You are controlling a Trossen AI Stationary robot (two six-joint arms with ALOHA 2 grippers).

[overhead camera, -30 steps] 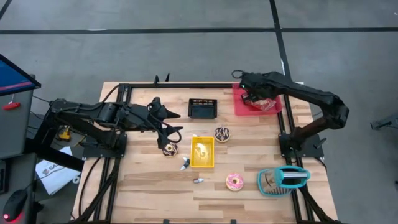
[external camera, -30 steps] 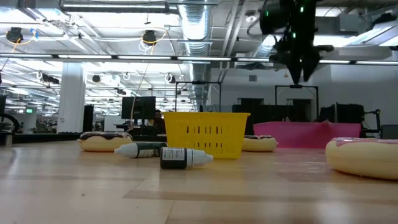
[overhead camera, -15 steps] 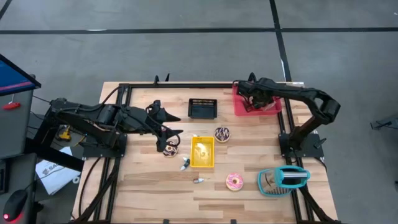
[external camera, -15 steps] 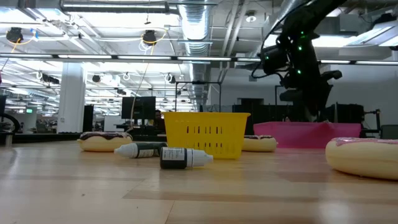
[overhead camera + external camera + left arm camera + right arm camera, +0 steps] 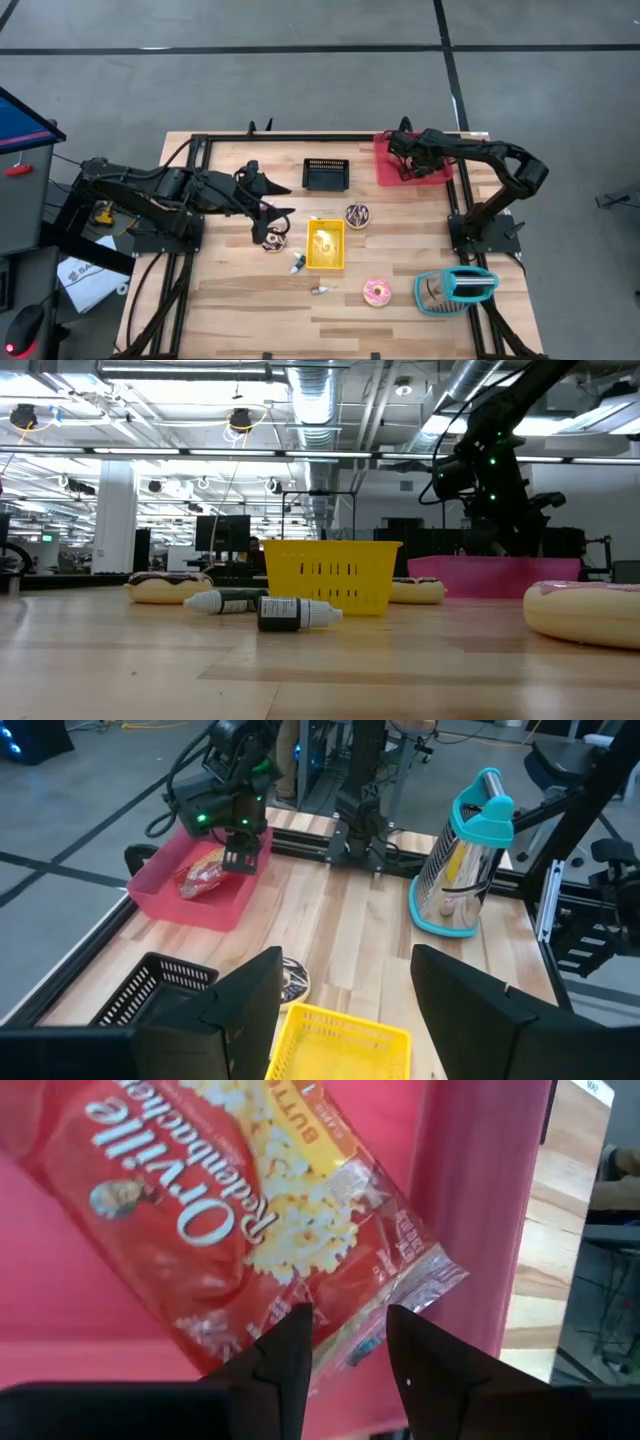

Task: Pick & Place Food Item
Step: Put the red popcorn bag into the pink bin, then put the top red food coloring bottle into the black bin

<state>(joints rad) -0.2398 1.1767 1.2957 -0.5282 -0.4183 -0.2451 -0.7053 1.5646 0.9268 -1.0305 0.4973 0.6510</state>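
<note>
Right gripper [image 5: 345,1342] low in pink bin [image 5: 384,172], table's far right corner, fingers parted astride popcorn bag [image 5: 250,1230] edge. Risk: slick film slips, thin pinch. Left gripper [image 5: 345,990] spread, mid-table.

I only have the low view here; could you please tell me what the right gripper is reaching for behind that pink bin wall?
Observer: The right gripper is down inside the pink bin, right over a red popcorn bag.
Operator: Thank you. Is anything else in that bin?
Observer: In the left wrist view, the bag is the only thing showing in it.
Operator: And where is the left arm, please?
Observer: The left gripper hangs open near the yellow basket, close by a chocolate donut.
</note>
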